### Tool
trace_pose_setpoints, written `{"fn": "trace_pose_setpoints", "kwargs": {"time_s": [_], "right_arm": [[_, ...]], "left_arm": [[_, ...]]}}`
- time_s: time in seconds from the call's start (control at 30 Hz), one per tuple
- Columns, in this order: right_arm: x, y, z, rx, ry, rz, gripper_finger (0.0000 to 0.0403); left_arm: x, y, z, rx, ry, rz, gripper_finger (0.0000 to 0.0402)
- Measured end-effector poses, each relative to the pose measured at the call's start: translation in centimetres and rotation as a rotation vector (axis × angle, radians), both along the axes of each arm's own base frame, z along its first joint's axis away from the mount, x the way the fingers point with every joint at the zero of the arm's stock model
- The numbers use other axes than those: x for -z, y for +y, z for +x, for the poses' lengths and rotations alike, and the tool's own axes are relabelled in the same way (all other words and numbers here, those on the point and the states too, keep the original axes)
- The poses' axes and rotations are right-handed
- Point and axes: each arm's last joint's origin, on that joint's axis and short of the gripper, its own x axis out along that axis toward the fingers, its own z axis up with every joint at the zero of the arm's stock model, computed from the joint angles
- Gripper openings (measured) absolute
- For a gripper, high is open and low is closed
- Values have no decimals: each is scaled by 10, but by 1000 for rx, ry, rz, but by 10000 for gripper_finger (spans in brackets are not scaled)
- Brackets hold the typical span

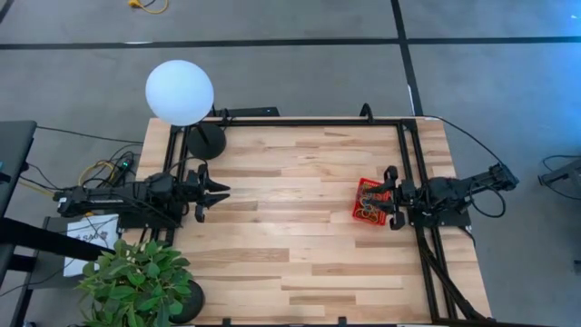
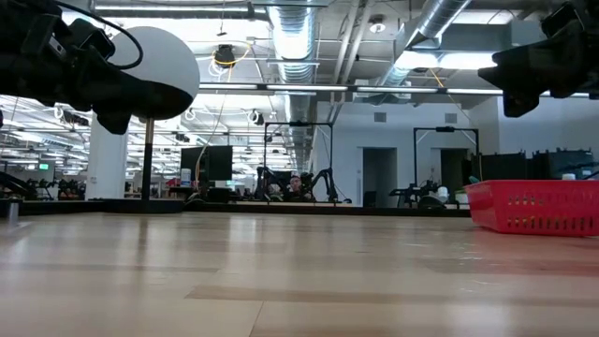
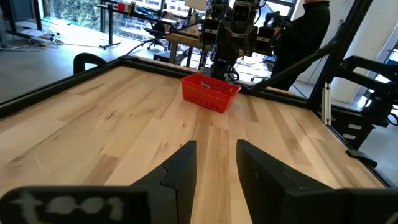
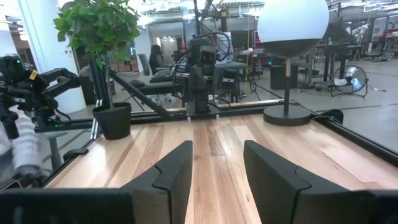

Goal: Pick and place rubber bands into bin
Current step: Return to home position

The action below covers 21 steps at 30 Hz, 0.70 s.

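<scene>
The bin [image 1: 357, 211], holding rubber bands [image 1: 370, 204], is found just beside the empty, spread right gripper [image 1: 391, 197], well apart from the spread left gripper [image 1: 216, 192].

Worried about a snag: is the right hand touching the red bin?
Apart. The low view shows the right hand hanging well above the bin, with open space plainly visible between them.

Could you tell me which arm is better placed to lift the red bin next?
Right: the small red mesh bin, with coloured rubber bands inside, sits directly before the right claw, while the left claw waits across the wooden table.
</scene>
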Motion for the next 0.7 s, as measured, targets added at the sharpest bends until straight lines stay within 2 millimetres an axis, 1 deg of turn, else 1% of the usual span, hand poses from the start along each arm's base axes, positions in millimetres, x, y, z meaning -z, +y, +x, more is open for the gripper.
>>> {"fn": "trace_pose_setpoints", "kwargs": {"time_s": [0.7], "right_arm": [[0, 0, 0, 0, 0, 0, 141]], "left_arm": [[0, 0, 0, 0, 0, 0, 103]]}}
